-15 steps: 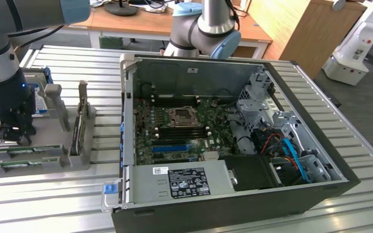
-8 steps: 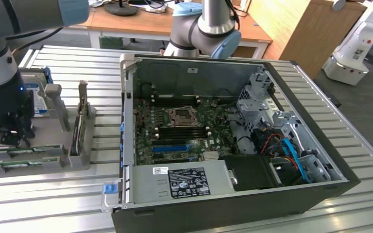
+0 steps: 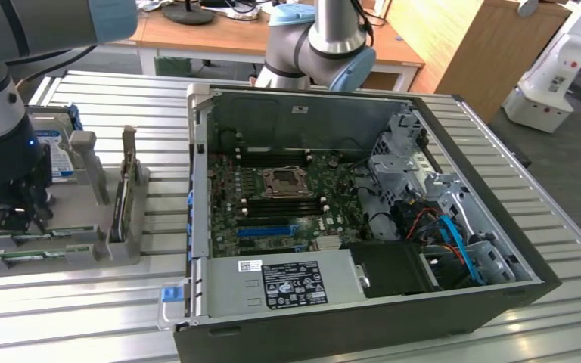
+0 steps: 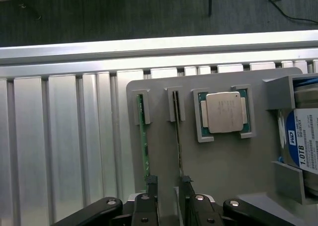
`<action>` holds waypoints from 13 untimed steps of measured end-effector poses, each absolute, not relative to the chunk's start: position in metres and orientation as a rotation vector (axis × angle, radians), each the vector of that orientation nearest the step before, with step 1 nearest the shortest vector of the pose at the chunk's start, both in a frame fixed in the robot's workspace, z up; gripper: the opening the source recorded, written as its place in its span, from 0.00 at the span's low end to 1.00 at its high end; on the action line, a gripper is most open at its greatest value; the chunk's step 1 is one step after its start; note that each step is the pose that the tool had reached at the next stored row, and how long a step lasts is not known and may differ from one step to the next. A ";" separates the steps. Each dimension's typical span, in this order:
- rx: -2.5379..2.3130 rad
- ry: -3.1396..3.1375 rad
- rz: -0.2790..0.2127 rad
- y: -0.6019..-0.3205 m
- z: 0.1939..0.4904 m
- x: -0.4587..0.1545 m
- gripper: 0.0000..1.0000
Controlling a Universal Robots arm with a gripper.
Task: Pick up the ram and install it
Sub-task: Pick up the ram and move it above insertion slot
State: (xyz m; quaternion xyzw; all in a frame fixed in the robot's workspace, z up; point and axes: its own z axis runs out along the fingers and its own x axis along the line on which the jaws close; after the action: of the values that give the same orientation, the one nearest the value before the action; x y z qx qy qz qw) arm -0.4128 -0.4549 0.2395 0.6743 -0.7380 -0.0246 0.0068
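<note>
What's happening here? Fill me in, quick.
A robot arm's open pincer hangs low over the grey parts tray. Its fingertips sit by the ends of a green ram stick and a darker stick, both standing on edge in slots. Neither is gripped yet. The open computer case lies beside the tray.

A wooden desk (image 3: 220, 36) and wooden cabinet (image 3: 462, 38) stand behind the slatted metal table (image 3: 69, 325) on grey floor (image 3: 563, 159).
</note>
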 end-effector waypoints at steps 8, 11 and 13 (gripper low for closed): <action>2.113 -2.304 -0.077 -0.458 0.239 -0.413 0.31; 2.117 -2.297 -0.076 -0.458 0.239 -0.413 0.31; 2.119 -2.294 -0.076 -0.459 0.239 -0.413 0.31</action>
State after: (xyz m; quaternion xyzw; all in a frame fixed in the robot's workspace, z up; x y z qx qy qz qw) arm -0.4128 -0.4585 0.2389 0.6784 -0.7343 -0.0242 0.0086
